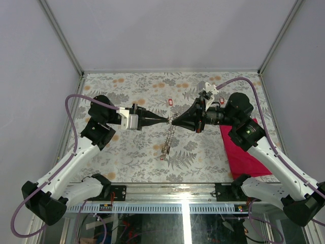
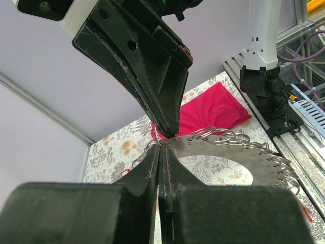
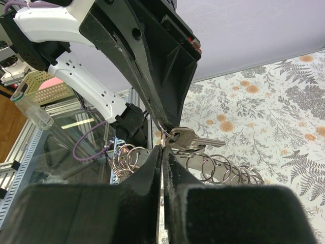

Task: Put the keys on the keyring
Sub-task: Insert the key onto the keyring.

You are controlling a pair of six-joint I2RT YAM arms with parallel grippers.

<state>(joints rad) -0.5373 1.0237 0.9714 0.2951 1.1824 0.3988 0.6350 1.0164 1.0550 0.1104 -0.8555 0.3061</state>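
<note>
The keyring (image 1: 167,140), a shiny grey metal flat ring edged with many small wire rings, hangs edge-on between the two grippers above the table's middle. My left gripper (image 1: 167,120) is shut on its top edge; the left wrist view shows its wide hole and rim (image 2: 264,166) beyond my shut fingertips (image 2: 161,150). My right gripper (image 1: 174,122) meets it tip to tip and is shut (image 3: 163,150) on a small wire ring carrying a silver metal key (image 3: 190,137). Two red key tags (image 1: 170,101) (image 1: 222,100) lie on the table behind.
A red cloth (image 1: 244,150) lies at the right, under my right arm, and also shows in the left wrist view (image 2: 210,109). The floral table cover (image 1: 127,147) ends at metal frame rails. A small red tag (image 2: 125,171) hangs from the ring's lower end.
</note>
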